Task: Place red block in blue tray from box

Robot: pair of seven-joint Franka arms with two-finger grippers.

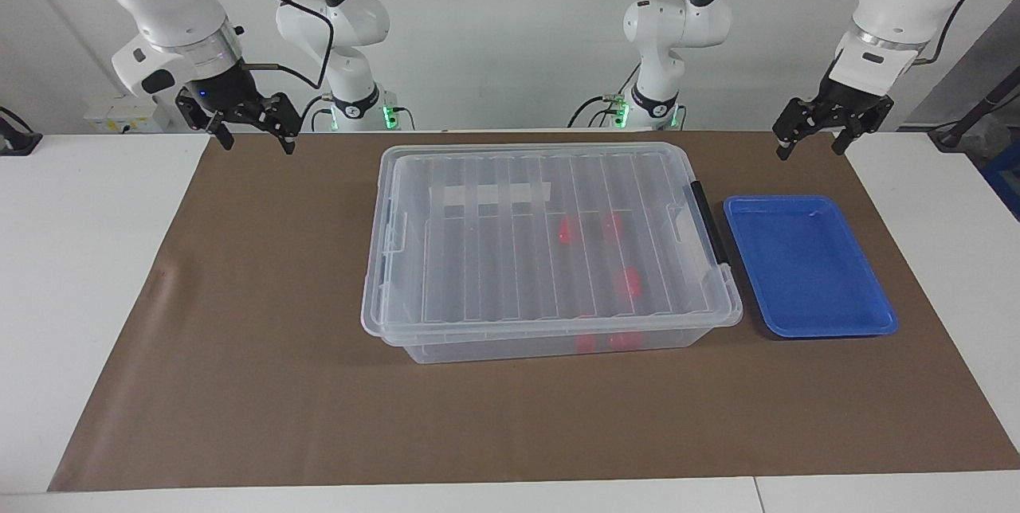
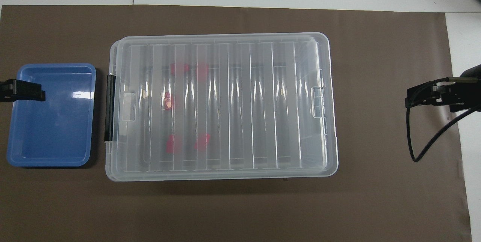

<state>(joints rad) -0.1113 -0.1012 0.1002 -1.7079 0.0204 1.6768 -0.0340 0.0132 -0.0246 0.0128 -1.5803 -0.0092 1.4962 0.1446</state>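
The box (image 1: 550,246) is a clear bin with its ribbed lid on, in the middle of the brown mat; it also shows in the overhead view (image 2: 221,105). Several red blocks (image 1: 629,282) (image 2: 173,144) lie inside it, seen through the lid, toward the left arm's end. The blue tray (image 1: 805,266) (image 2: 52,129) lies empty beside the box's black clip (image 1: 709,222). My left gripper (image 1: 811,150) is open and empty, raised in the air over the tray's end of the mat. My right gripper (image 1: 256,140) is open and empty, raised over the mat at the right arm's end.
A brown mat (image 1: 239,338) covers most of the white table (image 1: 80,258). A white strip shows through the box's lid. A black cable (image 2: 413,140) loops from the right gripper's wrist.
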